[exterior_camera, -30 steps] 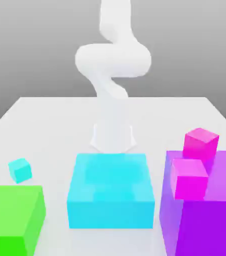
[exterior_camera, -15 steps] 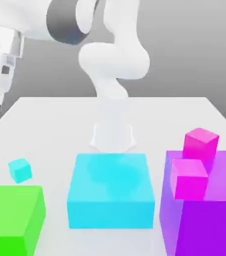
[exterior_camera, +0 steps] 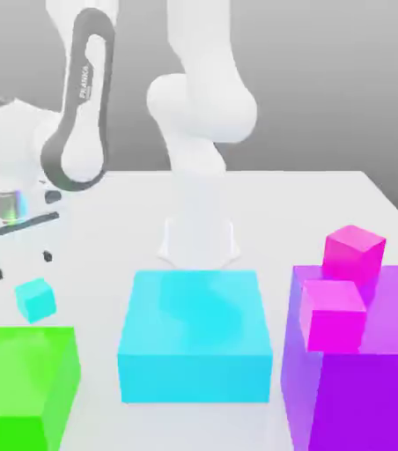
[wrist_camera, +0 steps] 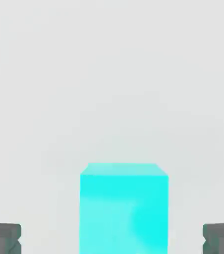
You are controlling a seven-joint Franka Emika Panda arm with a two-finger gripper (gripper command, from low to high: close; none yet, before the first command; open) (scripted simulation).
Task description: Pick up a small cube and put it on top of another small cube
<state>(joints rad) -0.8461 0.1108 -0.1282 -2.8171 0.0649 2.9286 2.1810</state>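
Hand view gives the close-up: the small cyan cube [wrist_camera: 124, 208] sits on the white bench [wrist_camera: 109, 74] between the two dark fingertips [wrist_camera: 4, 238], jaws wide apart, nothing clamped. Exterior view has the gripper [exterior_camera: 22, 264] just above that cube [exterior_camera: 35, 299] at the exterior view's left, arm bent low. Large cyan block [exterior_camera: 195, 335], green block [exterior_camera: 22, 379] and purple block [exterior_camera: 361, 370] are near, the last two cut off by the frame.

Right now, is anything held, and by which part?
Nothing held. The gripper hangs open above the small cyan cube, fingers apart on either side, not touching it.
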